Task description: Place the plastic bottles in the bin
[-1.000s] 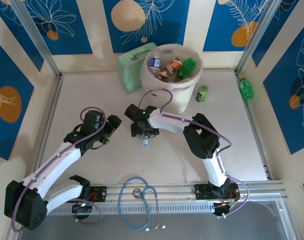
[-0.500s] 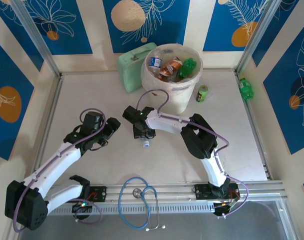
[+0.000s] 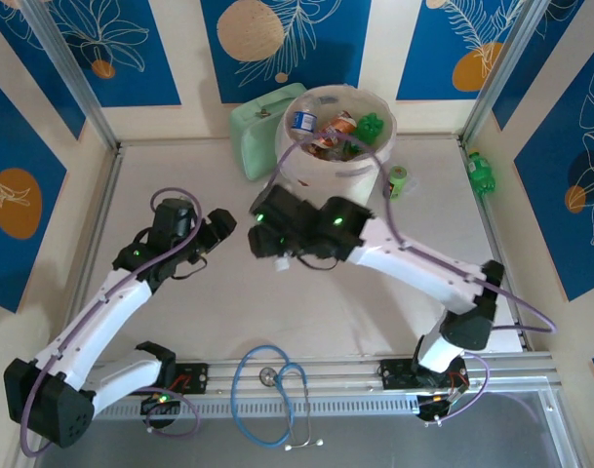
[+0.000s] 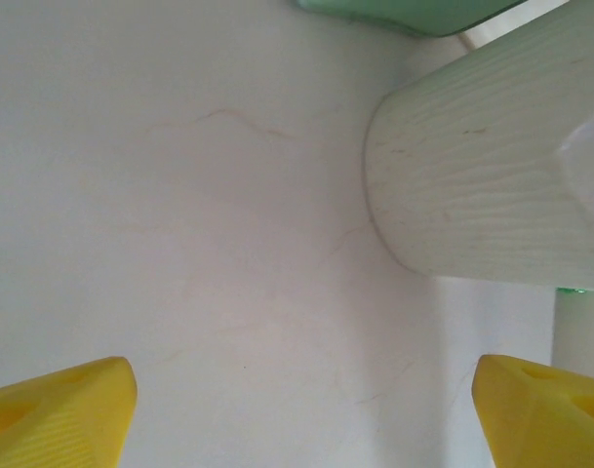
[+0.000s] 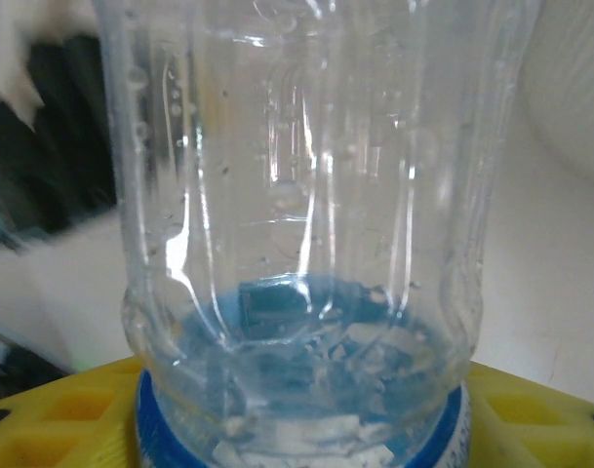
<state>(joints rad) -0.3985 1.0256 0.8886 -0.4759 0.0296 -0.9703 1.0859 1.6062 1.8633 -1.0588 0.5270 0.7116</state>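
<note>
The clear bottle [image 5: 297, 224], which a second ago lay on the table [image 4: 179, 244] under the right gripper [image 3: 274, 249], has been lifted off it, so one more bottle is judged to be on its way. It is clamped near its blue label between the yellow fingers [image 5: 62, 409], closed about halfway. The left gripper [image 4: 297, 419] is held wide apart and empty above the table. Further off, the bin [image 3: 340, 180] already contains several bottles [image 3: 321, 129]; one green bottle [image 3: 481, 172] is left by the far right rail.

Blue wall panels [image 3: 131, 39] with white leaves and orange discs enclose the pale tabletop [image 3: 140, 175], framed by aluminium posts [image 3: 67, 68].
</note>
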